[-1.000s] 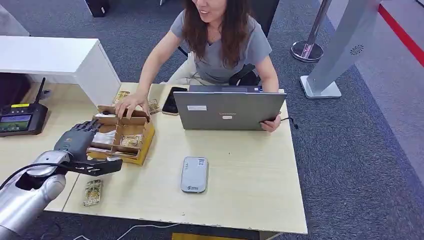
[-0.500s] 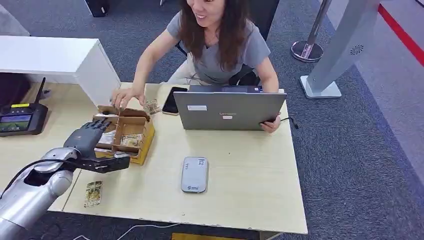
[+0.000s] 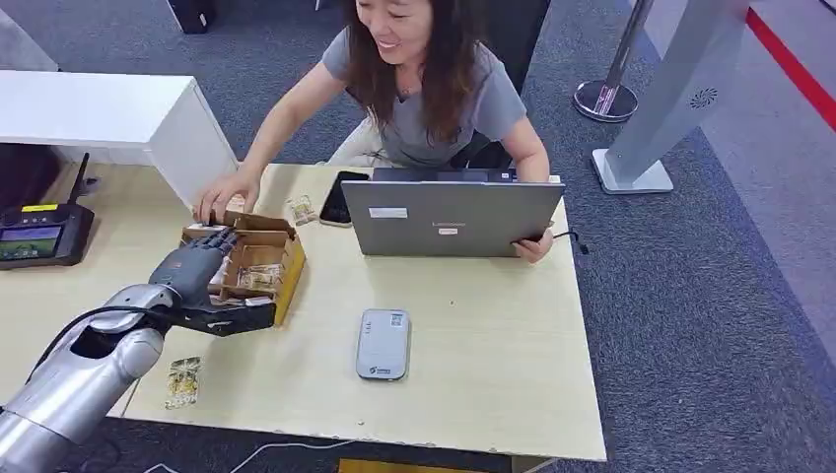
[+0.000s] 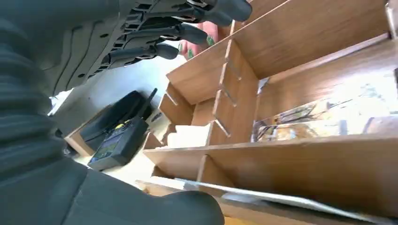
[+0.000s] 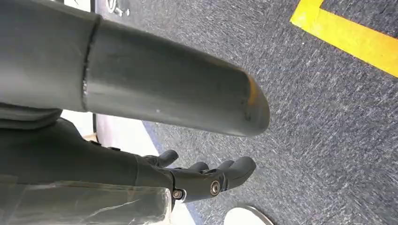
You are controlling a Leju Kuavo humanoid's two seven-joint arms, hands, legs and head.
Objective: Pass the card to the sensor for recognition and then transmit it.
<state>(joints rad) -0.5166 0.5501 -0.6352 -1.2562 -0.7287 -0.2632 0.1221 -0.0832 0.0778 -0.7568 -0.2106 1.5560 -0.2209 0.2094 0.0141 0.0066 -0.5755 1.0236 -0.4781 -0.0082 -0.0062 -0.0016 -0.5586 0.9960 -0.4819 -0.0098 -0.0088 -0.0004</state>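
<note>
My left hand (image 3: 197, 268) reaches over an open wooden box (image 3: 288, 278) with several compartments. Its fingers (image 4: 187, 33) are spread above the box and its thumb (image 4: 155, 206) lies outside the front wall, with nothing gripped. Patterned cards (image 3: 258, 279) lie in the box, and a thin pale card (image 4: 281, 199) sits along the front slot by the thumb. Another card (image 3: 183, 379) lies on the table near the front edge. The grey card sensor (image 3: 383, 343) lies flat mid-table. My right hand (image 5: 206, 178) hangs over the carpet, holding nothing.
A person sits behind the table, one hand (image 3: 219, 202) on the box's back edge, the other on a grey laptop (image 3: 449, 217). A phone (image 3: 337, 197) and a loose card (image 3: 301, 210) lie beside it. A black terminal (image 3: 39, 235) and a white cabinet (image 3: 118, 118) stand at the left.
My left hand has moved forward and right, further over the box. The person's hand has slid left along the box's back edge.
</note>
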